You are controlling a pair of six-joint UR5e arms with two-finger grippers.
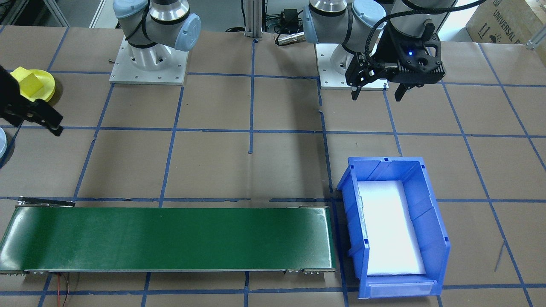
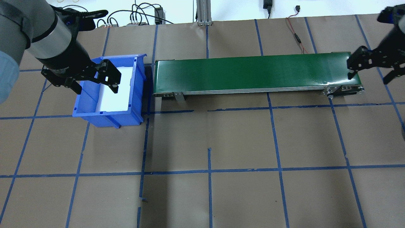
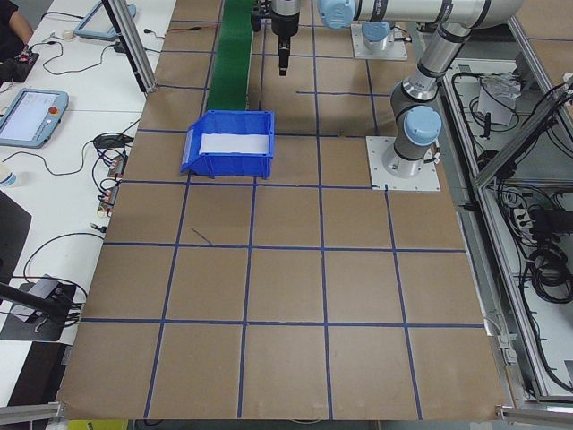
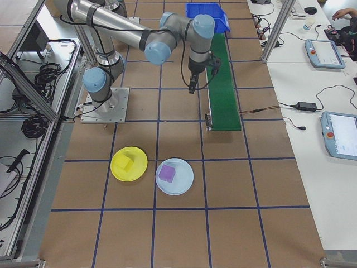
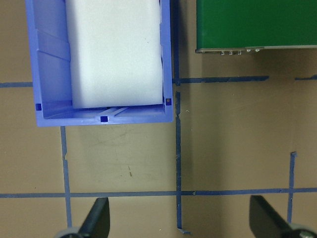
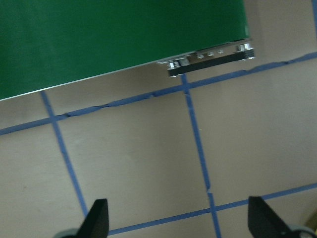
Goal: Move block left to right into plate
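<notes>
Yellow block [image 1: 30,83], upper left of the front view: seated in plate [image 1: 49,85] (apparently delivered). Left gripper [image 1: 377,89], right gripper [image 2: 370,68]: both spread, empty; best parked clear.

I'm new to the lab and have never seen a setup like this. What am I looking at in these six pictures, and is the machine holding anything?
These are two robot arms bolted to a paper-covered table marked with blue tape. Four pictures come from fixed cameras: one facing the robot, one over its shoulders, one from each table end. The last two come from cameras on the wrists, looking down past the fingers.

On the table lie a green conveyor belt and a blue bin with a white liner. Near the right arm sit a yellow plate with a yellow block on it, and a pale blue plate with a purple block.

The left gripper hangs beside the bin, the right gripper near the belt's end. Both are open and hold nothing.
</notes>
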